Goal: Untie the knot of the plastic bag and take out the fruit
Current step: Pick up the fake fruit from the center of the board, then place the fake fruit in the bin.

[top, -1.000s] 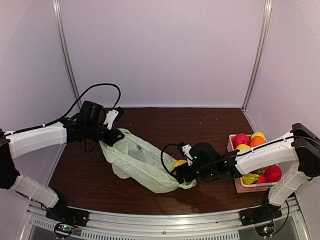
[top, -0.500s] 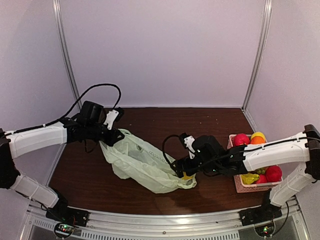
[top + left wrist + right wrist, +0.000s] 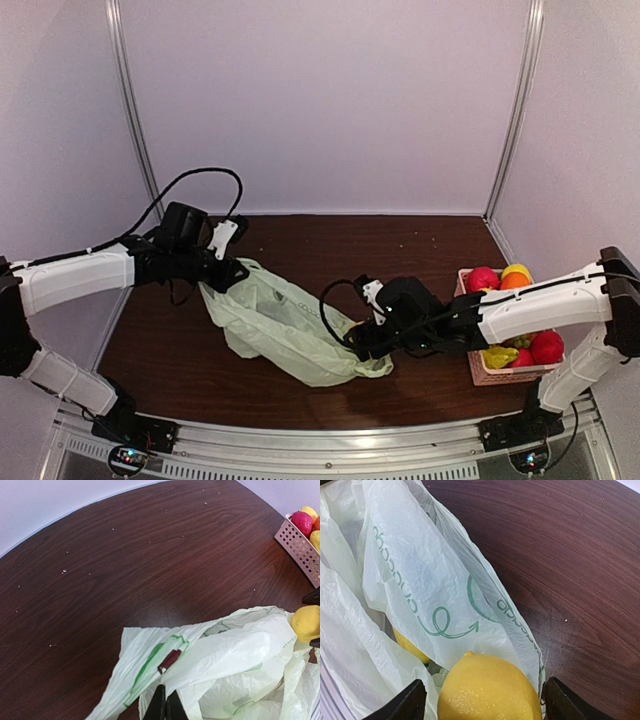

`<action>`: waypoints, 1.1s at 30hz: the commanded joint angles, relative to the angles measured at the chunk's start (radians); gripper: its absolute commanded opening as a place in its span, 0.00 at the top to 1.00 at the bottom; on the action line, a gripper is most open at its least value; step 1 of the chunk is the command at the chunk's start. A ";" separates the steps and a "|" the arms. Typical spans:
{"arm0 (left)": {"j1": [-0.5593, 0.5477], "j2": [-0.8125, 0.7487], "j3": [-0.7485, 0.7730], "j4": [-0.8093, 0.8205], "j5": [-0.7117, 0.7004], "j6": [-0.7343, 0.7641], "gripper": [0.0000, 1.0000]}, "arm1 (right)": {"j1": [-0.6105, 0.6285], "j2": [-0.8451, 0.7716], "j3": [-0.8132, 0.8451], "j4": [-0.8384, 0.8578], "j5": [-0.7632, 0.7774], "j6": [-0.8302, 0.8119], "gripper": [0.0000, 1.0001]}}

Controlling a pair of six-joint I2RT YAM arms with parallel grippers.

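Wood-grain counter point(image 3: 125, 555): dark brown, smooth, soft sheen, scattered pale specks.
Thin-film plastic bag point(image 3: 420, 580): pale green, translucent, crinkled, faint gloss on folds, green print.
Yellow fruit point(image 3: 490, 690): finely pitted skin, mostly matt, slight shine.
Pink basket point(image 3: 300, 542): plastic, perforated wall, matt.
Round red fruit point(image 3: 301, 521) in it: smooth, glossy.
Shell of left arm point(image 3: 75, 278): white plastic, smooth.
Front rail point(image 3: 330, 455): grey metal, dull.

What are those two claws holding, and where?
Left claw pinches the plastic bag at its end away from the lemon. Right claw straddles the lemon; a grip cannot be told.
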 commanded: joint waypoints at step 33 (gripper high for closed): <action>-0.003 0.002 0.022 0.003 -0.007 0.004 1.00 | -0.329 -0.568 -0.081 -0.626 0.422 0.249 0.44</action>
